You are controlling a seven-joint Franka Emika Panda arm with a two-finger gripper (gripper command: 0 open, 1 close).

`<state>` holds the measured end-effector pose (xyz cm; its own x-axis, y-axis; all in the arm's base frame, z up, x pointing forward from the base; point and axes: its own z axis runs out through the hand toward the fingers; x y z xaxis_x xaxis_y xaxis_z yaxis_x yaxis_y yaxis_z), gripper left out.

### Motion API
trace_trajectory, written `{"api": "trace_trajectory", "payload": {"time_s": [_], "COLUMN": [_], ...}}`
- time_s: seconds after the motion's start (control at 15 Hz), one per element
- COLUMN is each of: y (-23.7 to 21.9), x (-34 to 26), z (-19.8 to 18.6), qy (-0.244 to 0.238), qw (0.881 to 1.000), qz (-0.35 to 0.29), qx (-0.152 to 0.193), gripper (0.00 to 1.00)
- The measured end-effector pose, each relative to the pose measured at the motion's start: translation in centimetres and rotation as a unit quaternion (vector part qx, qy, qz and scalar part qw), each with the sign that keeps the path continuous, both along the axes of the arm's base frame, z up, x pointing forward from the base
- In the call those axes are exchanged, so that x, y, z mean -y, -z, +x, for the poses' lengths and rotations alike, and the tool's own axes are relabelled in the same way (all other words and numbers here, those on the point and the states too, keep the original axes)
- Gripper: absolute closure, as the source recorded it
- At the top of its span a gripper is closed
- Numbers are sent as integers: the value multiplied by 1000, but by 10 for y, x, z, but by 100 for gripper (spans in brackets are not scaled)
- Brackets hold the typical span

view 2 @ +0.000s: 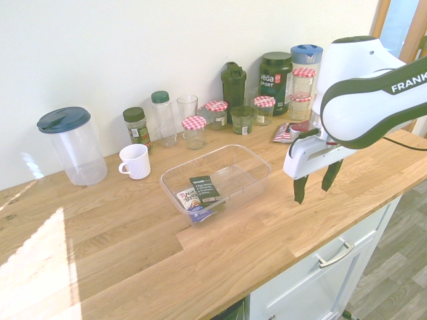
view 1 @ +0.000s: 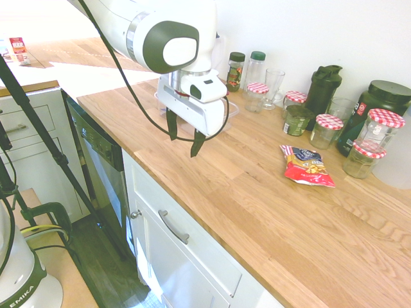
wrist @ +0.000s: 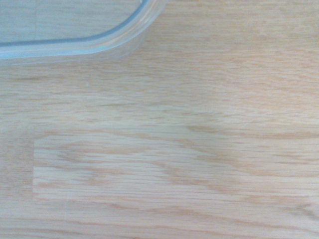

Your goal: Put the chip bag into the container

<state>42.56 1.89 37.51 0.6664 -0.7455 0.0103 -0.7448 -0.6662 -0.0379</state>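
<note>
Wooden countertop point(view 1: 231, 192) bears the chip bag point(view 1: 307, 167); the tool point(view 1: 185, 142) hangs wide open, holding nothing.

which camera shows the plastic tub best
The second exterior view: the clear tub shows there with its whole rim and the packets inside. The first exterior view has it mostly hidden behind the gripper; the wrist view catches just one rounded corner.

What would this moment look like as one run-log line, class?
tool: open, empty, above counter | chip bag: on counter near jars | container: holds small packets | status: bag not yet in container
</note>
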Motion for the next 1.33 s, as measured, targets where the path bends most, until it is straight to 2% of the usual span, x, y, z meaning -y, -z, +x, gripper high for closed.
{"api": "trace_trajectory", "payload": {"time_s": [0.27, 0.53, 0.67, 1.0, 1.33], "y": [-11, -65, -76, -46, -21], "x": [15, 98, 136, 188, 185], "z": [5, 28, 41, 82, 100], "qy": [-1, 19, 32, 32, 9], "qw": [1000, 999, 997, 988, 977], "qz": [-13, -25, -45, -137, -202], "qx": [8, 38, 46, 65, 73], "gripper": [0, 0, 0, 0, 0]}}
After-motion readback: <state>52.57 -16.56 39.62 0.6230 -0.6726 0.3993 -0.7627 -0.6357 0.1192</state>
